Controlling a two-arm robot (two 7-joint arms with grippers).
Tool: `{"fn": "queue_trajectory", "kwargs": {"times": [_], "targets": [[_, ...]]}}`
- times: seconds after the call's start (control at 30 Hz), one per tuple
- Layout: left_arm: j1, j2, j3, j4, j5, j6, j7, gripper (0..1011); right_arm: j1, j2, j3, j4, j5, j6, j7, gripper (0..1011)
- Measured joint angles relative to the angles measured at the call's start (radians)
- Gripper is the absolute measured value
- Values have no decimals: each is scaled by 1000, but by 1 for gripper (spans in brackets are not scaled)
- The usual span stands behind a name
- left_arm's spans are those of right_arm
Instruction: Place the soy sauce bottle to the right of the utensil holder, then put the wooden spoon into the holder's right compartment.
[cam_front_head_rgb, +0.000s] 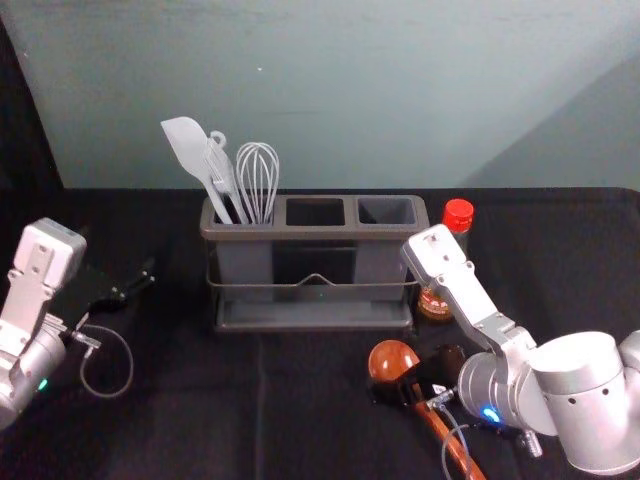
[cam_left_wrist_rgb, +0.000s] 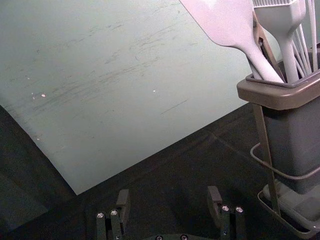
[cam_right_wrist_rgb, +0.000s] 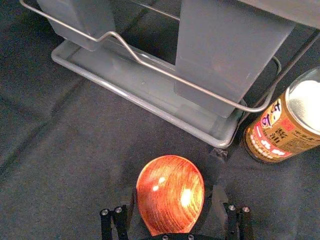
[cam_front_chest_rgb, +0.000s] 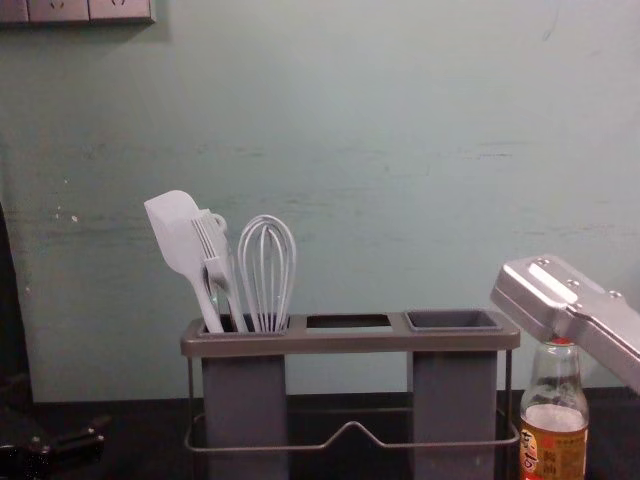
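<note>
Right gripper (cam_front_head_rgb: 413, 376) open astride the spoon (cam_front_head_rgb: 390, 358), in front of the holder (cam_front_head_rgb: 316, 233)! Bottle (cam_front_head_rgb: 458, 214) stands just right of the holder; left gripper (cam_front_head_rgb: 134, 283) hangs open, holder's left.

Soy sauce bottle (cam_front_chest_rgb: 553, 425) stands right of utensil holder (cam_front_head_rgb: 315, 233); wooden spoon (cam_front_head_rgb: 392, 361) lies in front

The bottle, clear glass with a red cap and a printed orange-brown label, is upright just beside the holder's right end. The reddish-brown spoon has a rounded bowl and rests on the black-covered desk (cam_front_head_rgb: 190, 420), its bowl near the holder's front right corner, its handle slanting back toward the robot and rightward. The grey holder stands upright, with three openings along its rim, a thin wire rail and a base tray.
</note>
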Motion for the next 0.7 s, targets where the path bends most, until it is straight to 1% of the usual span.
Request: {"fn": "queue_trajectory", "kwargs": {"times": [0.4,0.7], "targets": [[0,0,0,0,0,0,0,1012,24,-25,-10,30,-36,13,13,1003],[0,0,0,0,0,0,0,1011,41,-36,-19,46,-61,24,23,1003]]}}
